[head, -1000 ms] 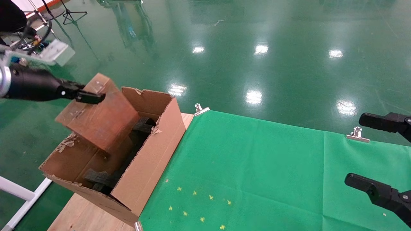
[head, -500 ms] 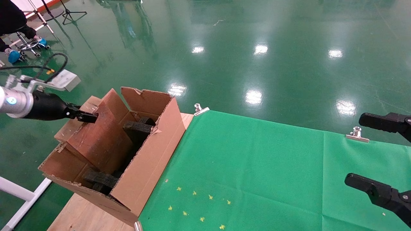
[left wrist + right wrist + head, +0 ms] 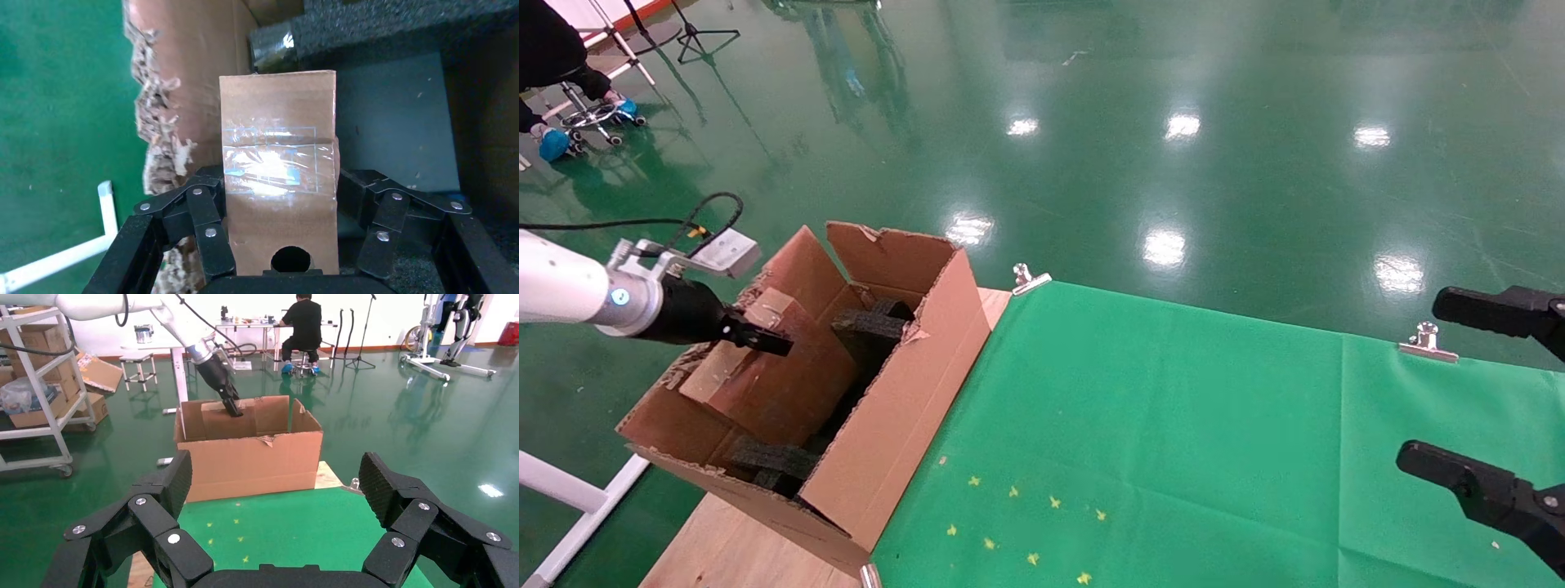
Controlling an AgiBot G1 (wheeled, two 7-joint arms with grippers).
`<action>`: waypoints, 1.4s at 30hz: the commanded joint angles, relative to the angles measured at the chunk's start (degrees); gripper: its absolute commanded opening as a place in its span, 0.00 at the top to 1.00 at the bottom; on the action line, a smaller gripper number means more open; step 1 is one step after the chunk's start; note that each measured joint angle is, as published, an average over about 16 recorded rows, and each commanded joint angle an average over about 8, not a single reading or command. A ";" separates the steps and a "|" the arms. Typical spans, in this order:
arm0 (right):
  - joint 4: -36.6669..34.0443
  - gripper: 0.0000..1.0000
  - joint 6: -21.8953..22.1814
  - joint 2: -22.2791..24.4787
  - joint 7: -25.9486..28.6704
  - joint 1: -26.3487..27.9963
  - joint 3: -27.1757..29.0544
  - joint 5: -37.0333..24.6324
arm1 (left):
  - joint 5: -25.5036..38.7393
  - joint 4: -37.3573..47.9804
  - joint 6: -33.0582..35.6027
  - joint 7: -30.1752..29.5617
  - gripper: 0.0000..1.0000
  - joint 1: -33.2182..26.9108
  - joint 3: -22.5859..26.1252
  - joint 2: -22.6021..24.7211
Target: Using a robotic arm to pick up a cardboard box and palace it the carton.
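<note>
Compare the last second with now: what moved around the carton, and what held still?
The left gripper, shut on the cardboard box, came down and lowered the box from above the carton to inside it, beside the black foam blocks. No release shows in the left wrist view, where the fingers clamp its sides. The carton, green cloth and open right gripper stayed put.

A brown cardboard box (image 3: 764,371), banded with shiny clear tape, is seen inside the brown corrugated carton (image 3: 903,408), whose pale torn edges are ragged. Black foam blocks (image 3: 870,325) are shown within. The robotic arm (image 3: 568,287) is coloured white, with a silver wrist and black left gripper (image 3: 764,341). A green cloth (image 3: 1173,441) is dotted with small yellow marks (image 3: 1026,523). A glossy dark green floor (image 3: 1091,122) is seen.
</note>
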 commanded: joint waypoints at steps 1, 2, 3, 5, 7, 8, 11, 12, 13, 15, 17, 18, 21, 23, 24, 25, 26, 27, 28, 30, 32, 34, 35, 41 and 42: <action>0.00 0.00 0.00 0.00 0.00 0.00 0.00 0.00 | 0.44 1.60 -0.66 -0.05 1.00 0.10 0.28 0.87; 0.00 0.00 0.00 0.00 0.00 0.00 0.00 0.00 | 0.55 2.14 -0.83 -0.17 0.93 0.07 0.34 1.11; 0.00 0.00 0.00 0.00 0.00 0.00 0.00 0.00 | 0.62 2.56 -0.95 -0.27 0.81 0.04 0.38 1.29; 0.00 0.00 0.00 0.00 0.00 0.00 0.00 0.00 | 0.66 3.62 -1.27 -0.51 0.56 -0.06 0.37 1.69; -0.01 0.00 0.01 0.01 0.00 -0.01 0.00 0.00 | 0.63 4.37 -1.42 -0.65 0.31 -0.17 0.33 1.96; -0.01 0.00 0.01 0.01 0.00 -0.01 0.00 0.00 | 0.60 4.62 -1.45 -0.69 0.18 -0.21 0.29 2.05; -0.01 0.00 0.01 0.01 0.00 -0.02 0.00 0.00 | 0.52 5.17 -1.54 -0.75 0.00 -0.30 0.21 2.24; -0.01 0.00 0.01 0.01 0.00 -0.02 0.00 0.00 | 0.50 5.14 -1.47 -0.74 0.00 -0.32 0.20 2.23; -0.02 0.00 0.01 0.01 0.00 -0.02 0.00 0.00 | 0.50 5.08 -1.41 -0.74 0.00 -0.32 0.20 2.21; -0.02 0.00 0.01 0.01 0.00 -0.02 0.00 0.00 | 0.50 4.92 -1.32 -0.73 0.00 -0.31 0.22 2.16; -0.02 0.00 0.01 0.01 0.00 -0.02 0.00 0.00 | 0.50 4.76 -1.24 -0.72 0.00 -0.30 0.23 2.09; -0.02 0.00 0.01 0.01 0.00 -0.02 0.00 0.00 | 0.50 4.68 -1.21 -0.72 0.00 -0.29 0.24 2.07; -0.01 0.00 0.01 0.01 0.00 -0.01 0.00 0.00 | 0.51 4.48 -1.11 -0.71 0.00 -0.25 0.26 2.00; -0.01 0.00 0.01 0.01 0.00 -0.02 0.00 0.00 | 0.55 4.40 -1.01 -0.70 0.00 -0.22 0.29 1.95; -0.01 0.00 0.01 0.01 0.00 -0.01 0.00 0.00 | 0.58 4.37 -0.97 -0.69 0.00 -0.21 0.30 1.93; -0.01 0.00 0.01 0.01 0.00 -0.01 0.00 0.00 | 0.60 4.34 -0.92 -0.69 0.00 -0.20 0.31 1.91; -0.01 0.00 0.01 0.01 0.00 -0.01 0.00 0.00 | 0.63 4.32 -0.89 -0.68 0.00 -0.18 0.32 1.89; -0.01 0.00 0.01 0.01 0.00 -0.01 0.00 0.00 | 0.65 4.30 -0.85 -0.67 0.00 -0.17 0.33 1.87; -0.01 0.00 0.01 0.01 0.00 -0.01 0.00 0.00 | 0.68 4.28 -0.82 -0.67 0.00 -0.17 0.34 1.85; -0.01 0.00 0.01 0.01 0.00 -0.01 0.00 0.00 | 0.68 4.21 -0.82 -0.66 0.00 -0.16 0.35 1.82; -0.01 0.00 0.01 0.01 0.00 -0.01 0.00 0.00 | 0.67 4.14 -0.83 -0.65 0.00 -0.16 0.35 1.82; -0.01 0.00 0.01 0.01 0.00 -0.01 0.00 0.00 | 0.64 4.01 -0.83 -0.60 0.00 -0.23 0.32 1.81; -0.01 0.00 0.01 0.01 0.00 -0.01 0.00 0.00 | 0.53 3.85 -0.76 -0.50 0.00 -0.34 0.26 1.80; -0.02 0.00 0.01 0.01 0.00 -0.01 0.00 0.00 | -4.15 1.05 3.02 2.79 0.00 -2.24 -2.57 0.15; -0.02 0.00 0.01 0.01 0.00 -0.01 0.00 0.00 | -5.47 0.19 4.15 3.80 0.00 -2.68 -3.34 -0.36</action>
